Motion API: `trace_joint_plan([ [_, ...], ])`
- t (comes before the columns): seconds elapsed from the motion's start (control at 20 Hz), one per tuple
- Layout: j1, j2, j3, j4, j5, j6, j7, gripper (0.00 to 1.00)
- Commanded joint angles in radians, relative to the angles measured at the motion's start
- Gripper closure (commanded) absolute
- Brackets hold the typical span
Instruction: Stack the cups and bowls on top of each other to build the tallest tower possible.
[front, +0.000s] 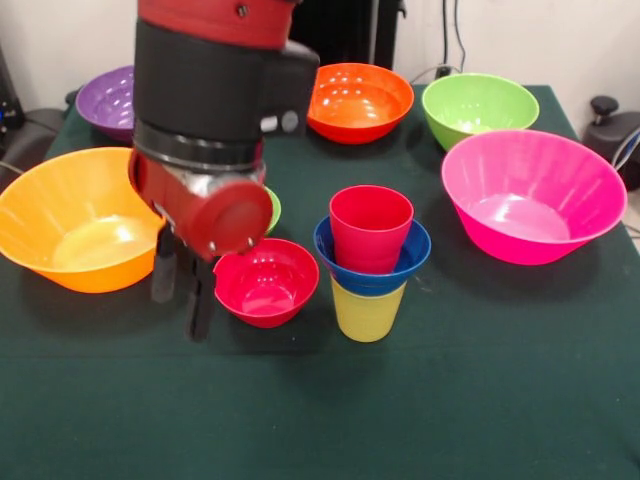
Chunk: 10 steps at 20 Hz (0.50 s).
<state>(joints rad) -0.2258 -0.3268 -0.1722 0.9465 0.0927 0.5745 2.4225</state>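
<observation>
The red cup (370, 228) sits in the blue bowl (372, 262) (on the yellow cup (367, 310)). The gripper (182, 300), fingers apart and seemingly empty, hangs beside the red bowl (266, 281).

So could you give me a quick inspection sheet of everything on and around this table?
Surface: dark green cloth table.
Job's things: ribbed yellow plastic cup holds small blue plastic bowl and red plastic cup; small glossy red bowl stands beside it. Large orange-yellow bowl, large pink bowl, medium purple bowl, medium orange bowl, medium green bowl; small green bowl mostly hidden.
Clutter: nothing seen.
Pincer: black pincer left of the red bowl, holding nothing, fingers apart.
Cables: wires on back wall.
Surroundings: pale wall, dark equipment at edges.
</observation>
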Motion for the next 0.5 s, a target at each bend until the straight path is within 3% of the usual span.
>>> trace_joint_plan([
  [0.05, 0.014, 0.064, 0.09, -0.043, -0.048, 0.115, -0.083, 0.0],
  [0.5, -0.039, -0.005, 0.114, 0.137, -0.044, 0.026, -0.093, 0.0],
])
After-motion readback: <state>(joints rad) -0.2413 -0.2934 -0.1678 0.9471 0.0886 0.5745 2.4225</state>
